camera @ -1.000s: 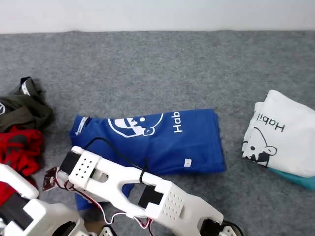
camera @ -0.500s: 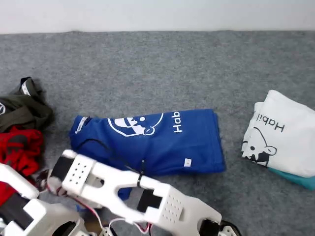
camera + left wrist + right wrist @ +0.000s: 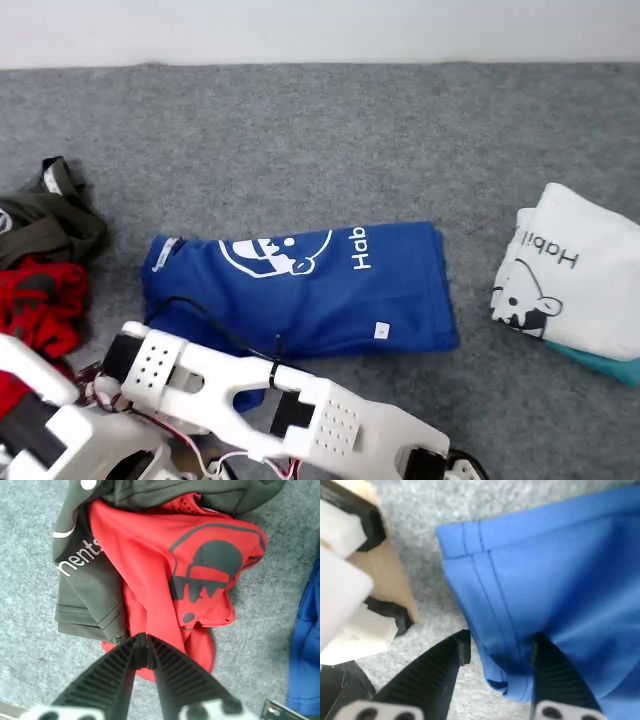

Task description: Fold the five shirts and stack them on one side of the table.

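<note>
Though folded flat at mid-table, blue shirt [image 3: 320, 290] with near hem straddled by right gripper [image 3: 501, 644], jaws apart, one either side of the stitched edge. Toward one end, crumpled red shirt [image 3: 165, 580] against olive shirt [image 3: 85, 595]; left gripper [image 3: 146, 647] pinched together over red cloth, not touching. Opposite end: white shirt [image 3: 570, 275] stacked on teal shirt [image 3: 600, 362].
</note>
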{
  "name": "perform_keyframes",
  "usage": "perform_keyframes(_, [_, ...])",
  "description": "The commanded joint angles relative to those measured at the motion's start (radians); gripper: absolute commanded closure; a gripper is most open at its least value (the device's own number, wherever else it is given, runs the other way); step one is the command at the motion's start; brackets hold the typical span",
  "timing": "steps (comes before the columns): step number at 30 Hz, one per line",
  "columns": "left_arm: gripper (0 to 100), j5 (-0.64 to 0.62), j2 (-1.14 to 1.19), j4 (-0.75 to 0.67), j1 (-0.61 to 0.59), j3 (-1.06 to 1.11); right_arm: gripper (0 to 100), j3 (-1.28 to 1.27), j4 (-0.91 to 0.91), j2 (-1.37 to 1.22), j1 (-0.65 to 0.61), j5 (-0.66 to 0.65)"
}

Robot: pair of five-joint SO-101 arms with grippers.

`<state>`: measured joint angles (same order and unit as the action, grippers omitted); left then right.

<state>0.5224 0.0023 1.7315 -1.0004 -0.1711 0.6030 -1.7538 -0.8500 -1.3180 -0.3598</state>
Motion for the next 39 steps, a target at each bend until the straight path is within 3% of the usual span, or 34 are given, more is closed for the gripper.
perform_keyframes(1, [99, 0.011, -0.041, 0.005, 0.000, -0.004, 79.1, 0.011, -0.004, -0.048, 0.035, -0.046])
perform_keyframes(8, [99, 0.011, -0.041, 0.005, 0.000, -0.004, 99.3, 0.011, -0.007, -0.077, 0.091, -0.091])
perform_keyframes(32, [99, 0.009, -0.041, 0.005, 0.008, -0.001, 98.8, 0.094, -0.025, 0.205, 0.358, -0.086])
perform_keyframes(39, [99, 0.009, -0.041, 0.005, 0.008, -0.001, 98.8, 0.094, -0.033, 0.274, 0.331, -0.060])
